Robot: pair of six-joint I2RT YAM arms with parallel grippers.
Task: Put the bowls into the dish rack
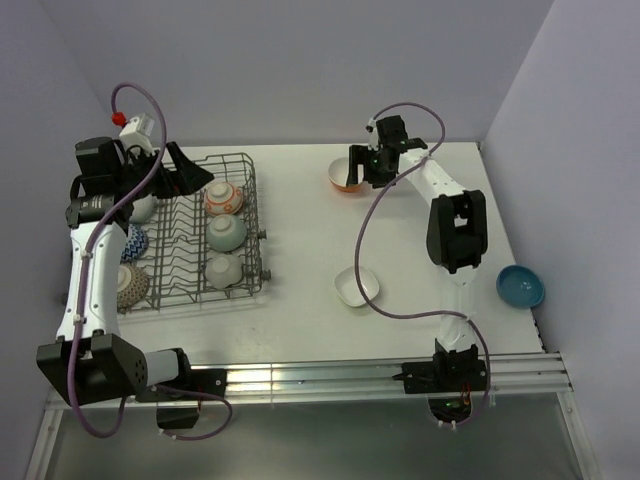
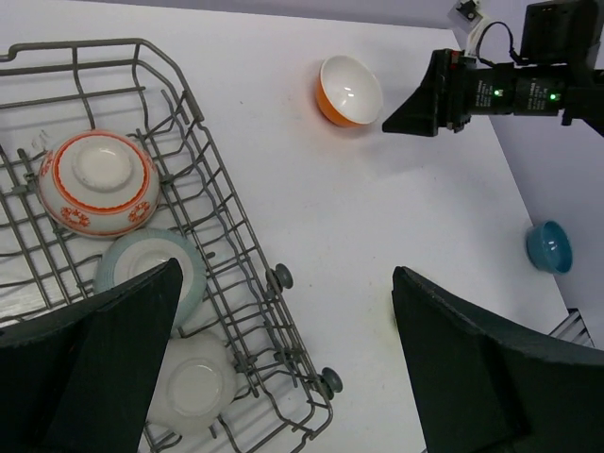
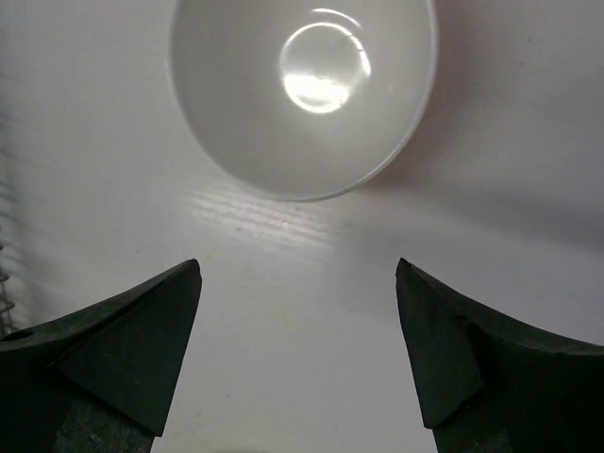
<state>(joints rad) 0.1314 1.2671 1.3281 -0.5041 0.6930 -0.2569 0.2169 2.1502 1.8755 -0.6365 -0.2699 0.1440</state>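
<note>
Rack [image 1: 180, 240] contents, right row from far to near: red-orange patterned bowl [image 1: 223, 198], pale green bowl [image 1: 226, 232], white bowl [image 1: 222, 270], all base-up. Left row, partly hidden behind the left arm: pale bowl [image 1: 142, 208], blue-patterned bowl [image 1: 136, 242], multicolour scalloped bowl [image 1: 130, 285].

Outside the rack, upright on the table [image 1: 300, 230]: orange bowl [image 1: 345, 178] at the far side, white square bowl [image 1: 356, 287] mid-table, blue bowl [image 1: 520, 286] at the right edge.

Left gripper [image 1: 190, 170] hangs over the rack's far end, jaws wide apart, holding nothing. Right gripper [image 1: 365, 165] is over the orange bowl, jaws spread, nothing between them.

The left wrist view shows the foot rings of the three right-row bowls and the right gripper just beside the orange bowl, but not the left row. The right wrist view shows only that bowl's white inside, ahead of the fingertips [image 3: 113, 349] and untouched. Only the top view shows the whole square bowl.
</note>
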